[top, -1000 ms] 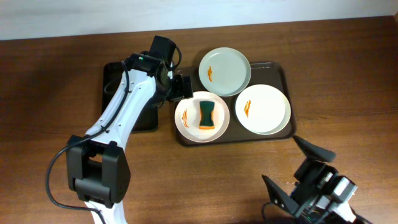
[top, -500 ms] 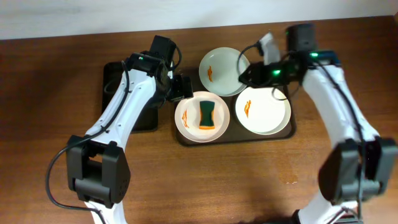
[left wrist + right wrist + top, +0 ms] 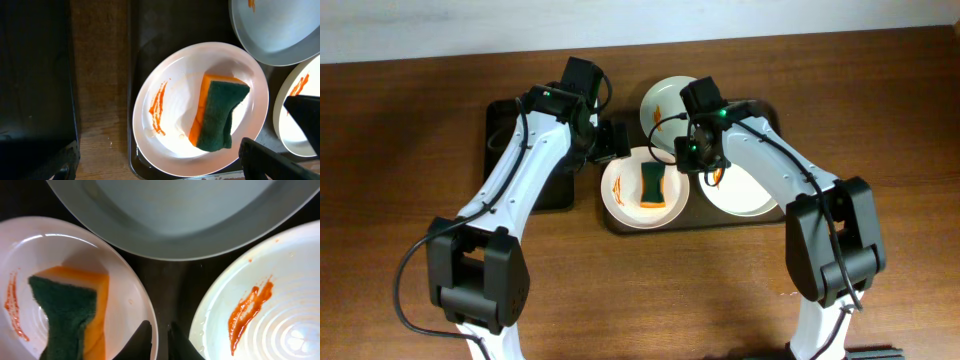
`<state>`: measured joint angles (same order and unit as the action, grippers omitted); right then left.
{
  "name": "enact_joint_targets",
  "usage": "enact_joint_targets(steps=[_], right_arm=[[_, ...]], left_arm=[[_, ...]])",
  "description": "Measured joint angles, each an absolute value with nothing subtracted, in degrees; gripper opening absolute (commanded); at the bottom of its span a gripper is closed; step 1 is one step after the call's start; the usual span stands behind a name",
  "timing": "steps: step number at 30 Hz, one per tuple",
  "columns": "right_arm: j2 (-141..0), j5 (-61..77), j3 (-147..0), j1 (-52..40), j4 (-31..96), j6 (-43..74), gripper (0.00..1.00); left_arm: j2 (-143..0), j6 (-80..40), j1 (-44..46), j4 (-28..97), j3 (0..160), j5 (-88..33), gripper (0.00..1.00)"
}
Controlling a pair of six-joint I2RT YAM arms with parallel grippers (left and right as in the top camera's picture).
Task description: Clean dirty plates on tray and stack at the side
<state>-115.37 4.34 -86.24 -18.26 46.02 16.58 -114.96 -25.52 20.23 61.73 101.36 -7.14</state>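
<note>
Black fingers of the right gripper (image 3: 161,337) are drawn almost together at the edge of the front plate (image 3: 60,245). Its thin white rim looks to run between them, so I take it for a pinch on that rim. Inside the front plate a green and orange sponge (image 3: 67,312) lies loose beside an orange smear (image 3: 11,305). Just beside the pinch, across a strip of dark tray (image 3: 175,287), sits the right-hand plate (image 3: 295,270) with a smear of its own. Behind both is the pale back plate (image 3: 190,225). All three plates are on the tray, none wiped that I can see and none stacked at the side.

Trouble could come from that small hold. With so little rim gripped, the front plate might slip or tip if lifted, and the sponge would slide off. The plates sit close together, so a dragged plate may knock its neighbour. The left gripper (image 3: 157,150) hangs wide open and empty above the same plate, and two arms crowding there could bump.

Only the right wrist view shows the fingers at the rim; from overhead the wrist's body hides them. Overhead alone gives both arms, the small black tray (image 3: 505,135) left of the big one, and the wooden table (image 3: 880,80). The left wrist view shows the front plate and its smear nearly whole.
</note>
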Motion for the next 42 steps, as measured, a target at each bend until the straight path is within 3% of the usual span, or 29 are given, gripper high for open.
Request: enact_joint_targets(steps=[6, 15, 24, 26, 27, 29, 33, 35, 38, 42], right_arm=[[-115.37, 5.41, -83.4, -18.63, 45.3, 16.62, 0.21], [-115.46, 5.39, -80.44, -20.51, 43.07, 16.69, 0.21], [-115.48, 4.95, -77.01, -20.58, 39.24, 18.46, 0.14], [-115.48, 4.95, -76.95, -20.58, 38.68, 18.48, 0.13], [-115.48, 4.95, -76.95, -20.58, 38.65, 18.5, 0.09], [-115.46, 4.95, -76.9, -20.58, 38.2, 19.2, 0.04], [-115.44, 4.99, -76.93, -20.58, 37.58, 19.55, 0.04], [-115.44, 4.99, -76.93, -20.58, 37.58, 19.53, 0.04], [-115.44, 4.99, -76.93, -20.58, 37.6, 19.55, 0.04], [-115.44, 4.99, -76.93, -20.58, 37.6, 19.55, 0.04]], left_arm=[[-114.96, -25.52, 20.23, 61.73, 101.36, -7.11, 1.0], [-114.96, -25.52, 20.23, 61.73, 101.36, -7.11, 1.0], [-114.96, -25.52, 20.23, 62.81, 101.36, -7.14, 1.0], [-114.96, -25.52, 20.23, 62.83, 101.36, -7.14, 0.89], [-114.96, -25.47, 20.23, 63.05, 101.36, -7.14, 0.76], [-114.96, -25.17, 20.23, 63.22, 101.36, -7.14, 0.76], [-114.96, -25.1, 20.58, 63.22, 101.36, -7.11, 0.77], [-114.96, -25.08, 21.98, 62.28, 101.36, -7.11, 0.87], [-115.2, -24.64, 24.49, 61.01, 101.36, -7.14, 0.77], [-120.53, -22.83, 24.84, 60.05, 101.36, -11.94, 0.73]])
